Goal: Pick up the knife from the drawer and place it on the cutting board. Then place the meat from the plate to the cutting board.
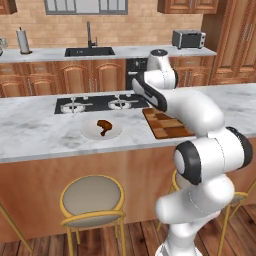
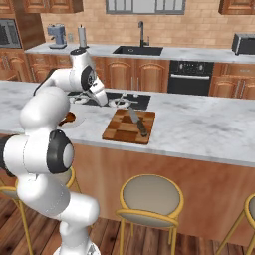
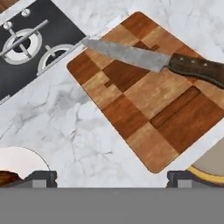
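The knife [image 3: 131, 55] lies flat across the far part of the checkered cutting board [image 3: 148, 105], its dark handle toward the right in the hand view. In the right base view the knife [image 2: 137, 121] rests on the cutting board [image 2: 128, 127]. The white plate [image 1: 101, 130] sits left of the board [image 1: 167, 126] with the meat [image 1: 104, 125] on it. My gripper [image 3: 111, 177] hovers above the counter between plate and board, open, with nothing between its finger tips [image 3: 41, 177]. A corner of the plate [image 3: 19, 162] and the meat [image 3: 6, 177] shows at the hand view's lower left.
A black cooktop [image 1: 100, 103] is set into the counter behind the plate and board. Round stools [image 1: 92, 197] stand in front of the island. A sink [image 1: 90, 51] and a toaster [image 1: 188, 38] are on the back counter.
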Tool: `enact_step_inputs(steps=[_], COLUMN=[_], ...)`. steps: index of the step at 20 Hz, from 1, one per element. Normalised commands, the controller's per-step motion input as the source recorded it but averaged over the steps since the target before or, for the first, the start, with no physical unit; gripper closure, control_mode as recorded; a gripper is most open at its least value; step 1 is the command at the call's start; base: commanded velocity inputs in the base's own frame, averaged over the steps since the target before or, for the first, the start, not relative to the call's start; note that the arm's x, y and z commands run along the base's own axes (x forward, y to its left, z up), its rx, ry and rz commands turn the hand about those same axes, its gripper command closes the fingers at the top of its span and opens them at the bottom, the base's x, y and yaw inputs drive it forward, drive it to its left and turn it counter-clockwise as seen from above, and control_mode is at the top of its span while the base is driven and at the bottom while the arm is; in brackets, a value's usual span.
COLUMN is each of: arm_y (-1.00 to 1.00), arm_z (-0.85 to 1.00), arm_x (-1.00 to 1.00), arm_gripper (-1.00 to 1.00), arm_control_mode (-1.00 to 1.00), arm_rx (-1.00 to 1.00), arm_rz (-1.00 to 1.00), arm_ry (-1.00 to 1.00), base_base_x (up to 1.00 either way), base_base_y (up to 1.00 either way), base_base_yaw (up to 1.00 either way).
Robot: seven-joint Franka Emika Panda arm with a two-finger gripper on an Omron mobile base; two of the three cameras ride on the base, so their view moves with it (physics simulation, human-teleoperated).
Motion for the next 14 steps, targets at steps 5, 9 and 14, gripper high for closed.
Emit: enact_step_inputs(steps=[5,9,14], arm_y=[0.54,0.69,0.68], arm_z=[0.00,0.00,0.00], arm_x=[0.39,0.39,0.31], arm_gripper=[-1.00,-1.00,-1.00], arm_control_mode=[-1.00,-1.00,-1.00], arm_rx=[-0.08,-0.14,-0.07], arm_rz=[0.40,0.20,0.13], arm_ry=[0.00,0.10,0.15], base_base_x=[0.00,0.00,0.00], base_base_y=[0.00,0.00,0.00], base_base_yaw=[0.00,0.00,0.00])
